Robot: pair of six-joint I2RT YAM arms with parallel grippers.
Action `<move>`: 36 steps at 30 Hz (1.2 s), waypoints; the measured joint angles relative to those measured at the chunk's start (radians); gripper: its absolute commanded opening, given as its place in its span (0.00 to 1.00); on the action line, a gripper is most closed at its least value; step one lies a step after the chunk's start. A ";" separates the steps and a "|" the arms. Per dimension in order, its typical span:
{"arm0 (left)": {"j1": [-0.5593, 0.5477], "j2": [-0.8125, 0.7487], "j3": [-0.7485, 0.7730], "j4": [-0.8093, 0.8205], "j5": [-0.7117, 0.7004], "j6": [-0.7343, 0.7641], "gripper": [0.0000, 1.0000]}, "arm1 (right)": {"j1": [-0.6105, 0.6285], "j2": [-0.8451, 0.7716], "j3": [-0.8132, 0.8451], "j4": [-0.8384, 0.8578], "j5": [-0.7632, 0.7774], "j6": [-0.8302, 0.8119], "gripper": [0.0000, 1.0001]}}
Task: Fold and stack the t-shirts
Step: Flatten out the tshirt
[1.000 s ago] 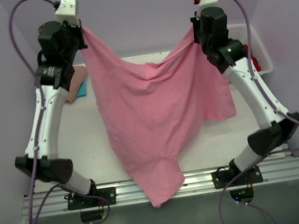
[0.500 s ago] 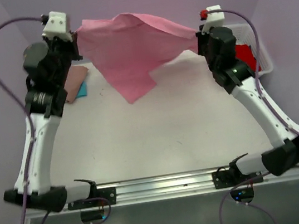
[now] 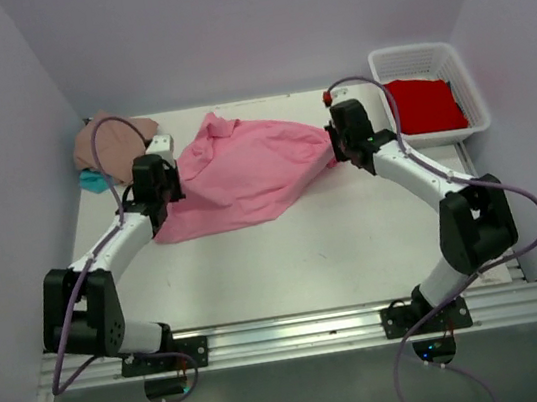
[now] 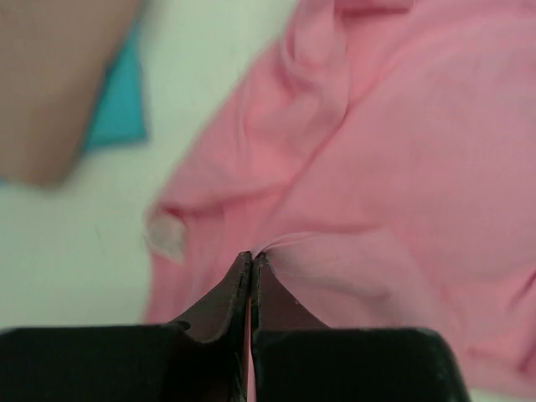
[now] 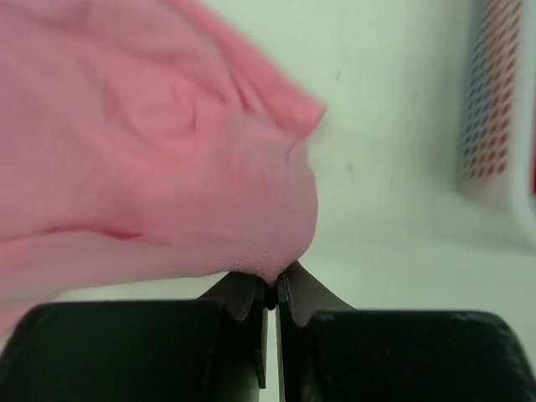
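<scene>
The pink shirt [image 3: 244, 169] lies rumpled on the surface [image 3: 307, 256], toward the far side, between the two arms. The left jaws are clamped on a fold at its left edge, and the right jaws on a bunched bit of its right edge. At the far left corner the tan shirt [image 3: 113, 141] lies partly over the teal shirt [image 3: 93, 180]. The red shirt [image 3: 424, 104] lies in the basket [image 3: 412, 49] at the far right.

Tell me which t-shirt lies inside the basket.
The red t-shirt, in the white basket. The bright pink t-shirt lies on the table; the tan-pink t-shirt and teal t-shirt sit at its far left corner.
</scene>
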 measured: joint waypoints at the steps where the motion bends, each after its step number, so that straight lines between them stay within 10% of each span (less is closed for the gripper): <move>1: 0.004 0.014 -0.047 -0.042 0.006 -0.025 0.00 | 0.001 0.016 -0.050 -0.027 -0.017 0.015 0.00; 15: -0.057 -0.526 -0.105 -0.280 0.021 -0.233 0.00 | 0.113 -0.352 -0.273 -0.191 -0.008 0.106 0.00; 33: -0.057 -0.801 0.056 -0.990 0.161 -0.471 0.00 | 0.114 -0.433 -0.176 -0.765 -0.006 0.347 0.01; 34: -0.057 -0.806 0.089 -1.022 0.167 -0.484 0.02 | 0.114 -0.438 -0.166 -0.797 -0.022 0.359 0.27; 36: -0.057 -0.813 0.136 -1.065 0.188 -0.509 0.29 | 0.114 -0.442 -0.142 -0.861 -0.063 0.377 0.49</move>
